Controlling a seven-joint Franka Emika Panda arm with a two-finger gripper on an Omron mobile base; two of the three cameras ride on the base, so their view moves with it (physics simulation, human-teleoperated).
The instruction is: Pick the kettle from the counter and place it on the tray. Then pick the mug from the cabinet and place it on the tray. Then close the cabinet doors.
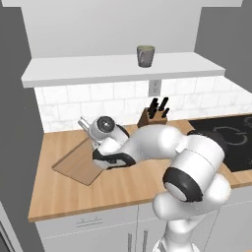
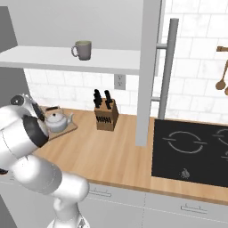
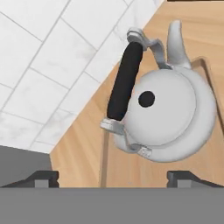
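The silver kettle (image 3: pixel 168 116) with its dark arched handle (image 3: pixel 124 83) stands upright on the wooden tray (image 3: pixel 131 173), near the tray's back corner by the tiled wall. From the right base view the kettle (image 2: pixel 57 120) rests on the tray (image 2: pixel 67 129) at the left end of the counter (image 2: pixel 111 156). My gripper (image 3: pixel 113 177) hangs above the kettle, open, fingertips wide apart and touching nothing. In the left base view my arm covers the kettle, and the tray (image 1: pixel 74 167) lies beneath it. The grey mug (image 1: pixel 145 55) (image 2: pixel 82 50) sits on the white shelf (image 1: pixel 123 69) of the cabinet, whose door (image 2: pixel 149 67) stands open.
A knife block (image 1: pixel 155 114) (image 2: pixel 106 115) stands against the wall right of the tray. A black cooktop (image 1: pixel 226 138) (image 2: pixel 191 151) fills the counter's right end. The open door's bar handle (image 2: pixel 167 67) juts out above it. Wooden utensils (image 2: pixel 221 75) hang on the far right wall.
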